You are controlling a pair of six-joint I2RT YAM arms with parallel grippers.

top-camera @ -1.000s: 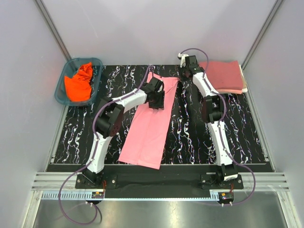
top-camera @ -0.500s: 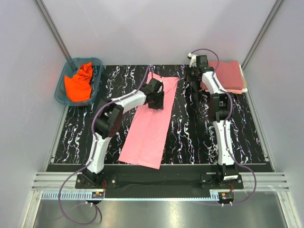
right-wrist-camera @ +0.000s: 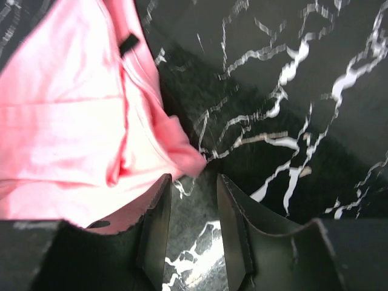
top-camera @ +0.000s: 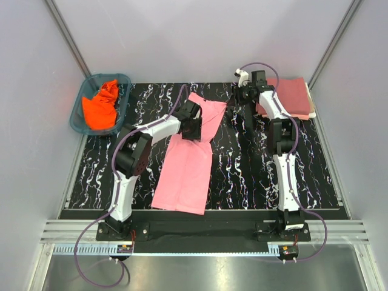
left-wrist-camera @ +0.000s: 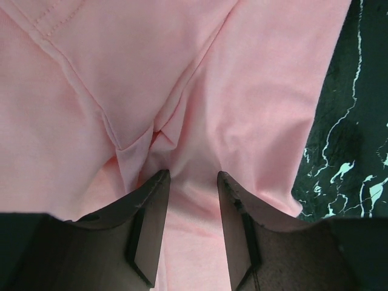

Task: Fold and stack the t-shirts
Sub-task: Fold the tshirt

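Note:
A light pink t-shirt [top-camera: 191, 160], folded into a long strip, lies slanted across the middle of the black marbled table [top-camera: 315, 163]. My left gripper [top-camera: 191, 126] sits on its upper part, part open around a bunch of the pink cloth [left-wrist-camera: 182, 91], which puckers toward the jaws [left-wrist-camera: 193, 174]. My right gripper [top-camera: 240, 100] is open and empty over bare table [right-wrist-camera: 193, 179], just right of the shirt's far corner [right-wrist-camera: 182, 151]. A folded rose-red t-shirt [top-camera: 291, 97] lies at the back right on a cream one [top-camera: 312, 114]. A bright orange t-shirt [top-camera: 102, 106] is bunched in the basket.
The teal plastic basket [top-camera: 76, 118] stands at the back left, off the table's corner. Grey walls and slanted metal posts close in the sides and back. A rail runs along the near edge by the arm bases.
My left gripper has shifted left, dragging the shirt's upper part so the strip now kinks. My right gripper has turned and partly opened, still beside the shirt's far corner.

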